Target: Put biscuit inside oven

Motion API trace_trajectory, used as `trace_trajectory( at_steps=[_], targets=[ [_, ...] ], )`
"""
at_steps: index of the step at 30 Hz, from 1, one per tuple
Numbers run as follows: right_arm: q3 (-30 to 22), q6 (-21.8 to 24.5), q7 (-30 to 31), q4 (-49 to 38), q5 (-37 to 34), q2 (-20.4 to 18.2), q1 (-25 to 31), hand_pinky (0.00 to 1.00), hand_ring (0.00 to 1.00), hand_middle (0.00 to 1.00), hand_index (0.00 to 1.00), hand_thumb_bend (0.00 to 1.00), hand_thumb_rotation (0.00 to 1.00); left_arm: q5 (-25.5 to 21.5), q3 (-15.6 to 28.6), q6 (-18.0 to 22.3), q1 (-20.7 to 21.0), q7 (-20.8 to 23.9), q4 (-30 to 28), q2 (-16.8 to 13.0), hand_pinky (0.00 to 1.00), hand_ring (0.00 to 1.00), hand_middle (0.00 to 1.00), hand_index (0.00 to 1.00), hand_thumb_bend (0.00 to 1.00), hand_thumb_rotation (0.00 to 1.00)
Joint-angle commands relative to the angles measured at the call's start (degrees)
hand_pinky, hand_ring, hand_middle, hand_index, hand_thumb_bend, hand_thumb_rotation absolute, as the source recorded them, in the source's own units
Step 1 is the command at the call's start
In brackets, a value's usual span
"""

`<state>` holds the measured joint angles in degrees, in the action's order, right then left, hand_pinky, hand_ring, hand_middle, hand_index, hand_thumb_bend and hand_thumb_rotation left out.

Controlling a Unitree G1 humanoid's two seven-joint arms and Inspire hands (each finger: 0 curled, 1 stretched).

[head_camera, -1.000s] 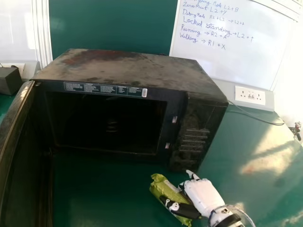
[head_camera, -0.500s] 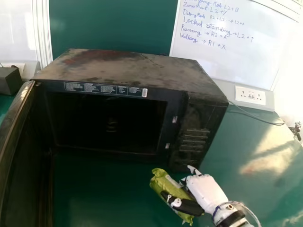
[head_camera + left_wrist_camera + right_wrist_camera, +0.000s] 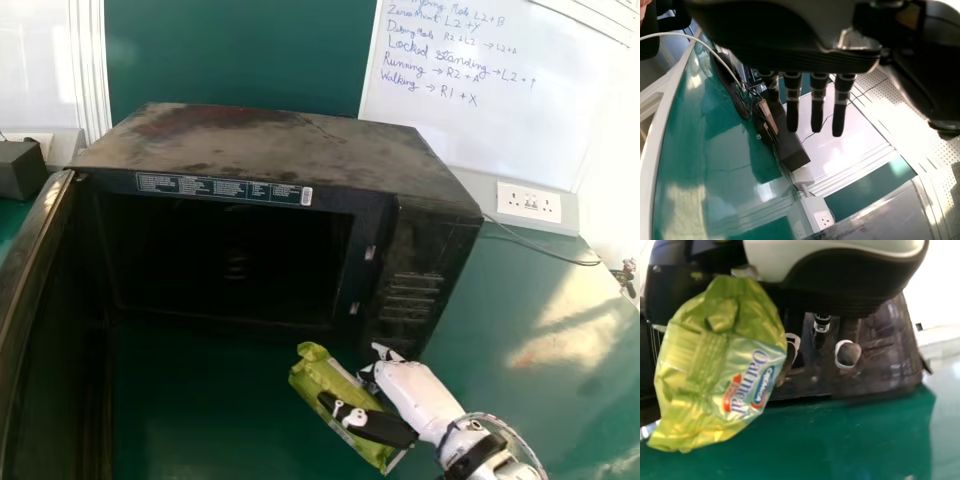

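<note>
Since the right hand (image 3: 410, 395) has the biscuit pack (image 3: 323, 380) pinched at its left and the mouth of the oven (image 3: 270, 150) is ahead-left, pushing straight forward could ram the control panel (image 3: 412, 275) and pop it loose imo, left hand (image 3: 817, 107) idle, open.

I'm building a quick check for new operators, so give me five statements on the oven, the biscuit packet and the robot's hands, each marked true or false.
1. The right hand is gripping the biscuit packet. True.
2. The oven has its door closed. False: the door stands open.
3. The packet lies inside the oven. False: it is held outside, in front of the oven.
4. The left hand has its fingers extended. True.
5. The packet's wrapper is mostly blue. False: it is mostly yellowish green.
</note>
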<state>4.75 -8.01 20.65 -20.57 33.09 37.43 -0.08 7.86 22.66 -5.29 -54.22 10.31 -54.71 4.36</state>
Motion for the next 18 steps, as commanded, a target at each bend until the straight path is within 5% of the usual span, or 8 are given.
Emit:
trace_trajectory(
  at_steps=[1,18],
  targets=[
    [0.51,0.64,0.70,-1.29,-1.49,-1.50,-1.31,0.01,0.04,0.08,0.11,0.56,0.00,0.02,-0.67,0.55,-1.94,0.53,0.01,4.63,0.67,0.81,0.87,0.80,0.67,0.56],
    [4.15,6.92,5.01,-0.21,-7.20,-8.89,-7.83,0.01,0.05,0.08,0.12,0.56,0.00,-0.15,-1.79,0.36,-3.12,1.52,-0.32,4.57,0.73,0.82,0.87,0.83,0.59,0.72]
  ],
)
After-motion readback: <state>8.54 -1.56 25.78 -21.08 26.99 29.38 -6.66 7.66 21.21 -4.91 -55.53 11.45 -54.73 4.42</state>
